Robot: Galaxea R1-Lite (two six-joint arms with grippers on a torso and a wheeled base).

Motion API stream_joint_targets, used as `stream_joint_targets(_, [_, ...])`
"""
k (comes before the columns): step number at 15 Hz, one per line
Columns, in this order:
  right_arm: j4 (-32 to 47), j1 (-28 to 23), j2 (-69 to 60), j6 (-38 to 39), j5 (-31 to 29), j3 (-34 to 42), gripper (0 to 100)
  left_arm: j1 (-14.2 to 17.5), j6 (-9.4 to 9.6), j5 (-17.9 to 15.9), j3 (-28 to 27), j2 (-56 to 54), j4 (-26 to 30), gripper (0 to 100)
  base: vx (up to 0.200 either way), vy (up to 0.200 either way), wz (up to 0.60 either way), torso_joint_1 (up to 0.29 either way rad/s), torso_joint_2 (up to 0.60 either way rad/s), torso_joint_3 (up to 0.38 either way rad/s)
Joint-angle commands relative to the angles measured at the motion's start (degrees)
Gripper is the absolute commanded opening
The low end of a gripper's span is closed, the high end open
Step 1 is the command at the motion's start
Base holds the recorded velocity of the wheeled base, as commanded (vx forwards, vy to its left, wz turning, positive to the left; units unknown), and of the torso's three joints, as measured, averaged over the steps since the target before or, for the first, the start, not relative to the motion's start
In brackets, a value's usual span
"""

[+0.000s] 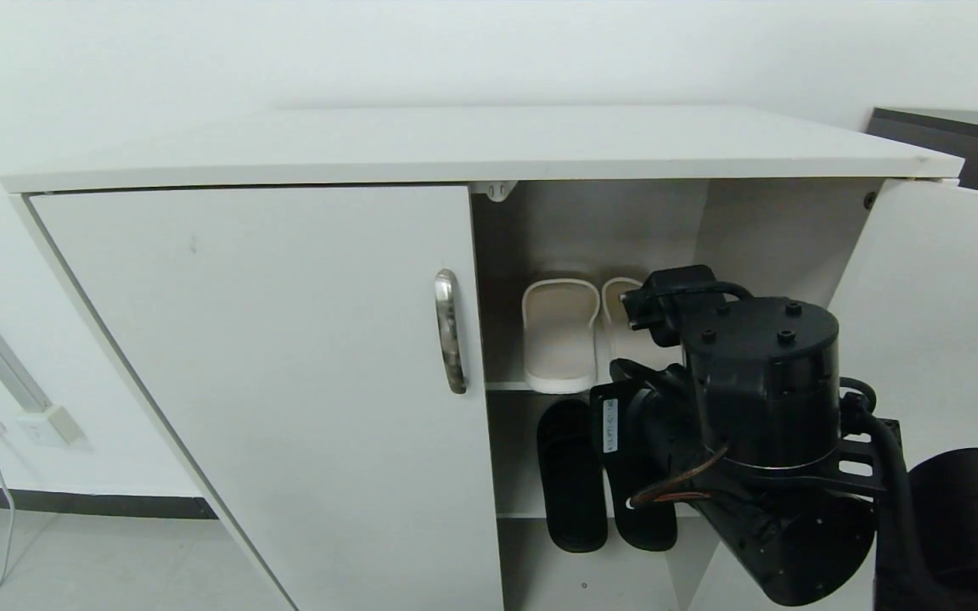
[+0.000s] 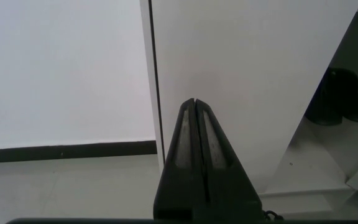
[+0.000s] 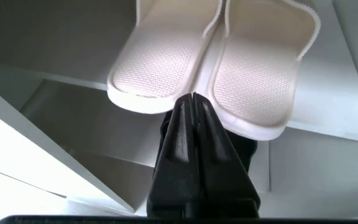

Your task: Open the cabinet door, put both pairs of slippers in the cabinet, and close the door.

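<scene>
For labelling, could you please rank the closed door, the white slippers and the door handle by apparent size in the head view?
Largest: closed door.
Next: white slippers, one partly hidden.
Smallest: door handle.

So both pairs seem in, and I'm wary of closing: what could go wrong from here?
The black slippers and white slippers overhang their shelves, so the open door may catch them. The right gripper sits right at the white pair; pulling back could drag them out.

Before me the upper shelf [image 1: 506, 386] carries the white slippers [image 1: 559, 335]. The lower shelf [image 1: 519, 512] carries the black slippers [image 1: 572, 475].
</scene>
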Motion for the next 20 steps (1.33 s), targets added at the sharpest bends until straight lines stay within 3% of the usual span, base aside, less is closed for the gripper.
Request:
stream_joint_targets(1, [-0.1, 0.1, 0.8, 0.1, -0.1, 0.0, 0, 0.0, -0.02, 0.0, 0.0, 0.0, 0.0, 0, 0.0, 0.0, 0.0, 0.0, 0.0, 0.0])
stream_joint_targets(4, [-2.6, 0.4, 1.2, -0.1, -0.3, 0.3, 0, 0.0, -0.02, 0.0, 0.0, 0.0, 0.0, 0, 0.0, 0.0, 0.0, 0.0, 0.0, 0.0])
stream_joint_targets(20, [-4.2, 0.4, 1.3, -0.5, 0.3, 3.7, 0, 0.0, -0.02, 0.0, 0.0, 0.0, 0.0, 0, -0.2, 0.0, 0.0, 0.005, 0.0, 0.002])
